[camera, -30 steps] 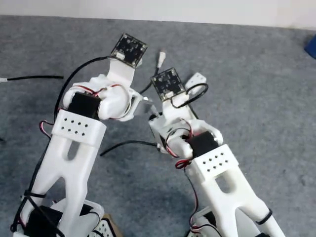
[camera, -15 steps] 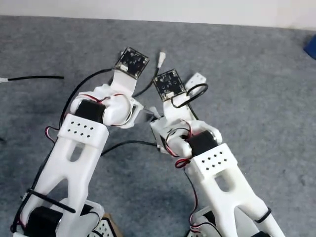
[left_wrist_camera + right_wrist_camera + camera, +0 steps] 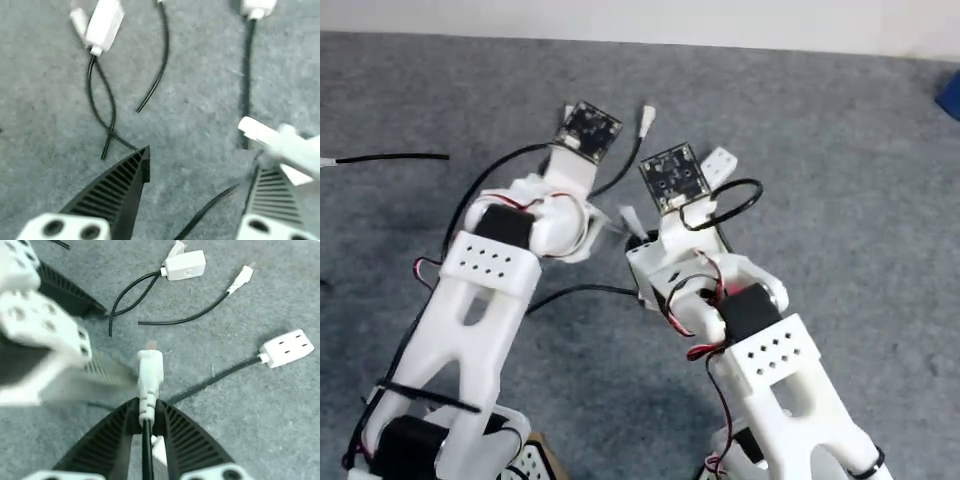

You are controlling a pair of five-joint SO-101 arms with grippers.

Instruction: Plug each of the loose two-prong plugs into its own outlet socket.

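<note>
Clamping white plug (image 3: 149,372): right tool (image 3: 146,412); left tool (image 3: 202,162) spread apart; prongs hard to make out.

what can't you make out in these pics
Left wrist view: the white plastic block on a black cord is cut off by the frame edge; plug or outlet, unclear.
Left wrist view: the white piece beside the left tool is blurred; shape unreadable.
Right wrist view: prongs of the white two-prong plug in the right tool are too small to count.
</note>
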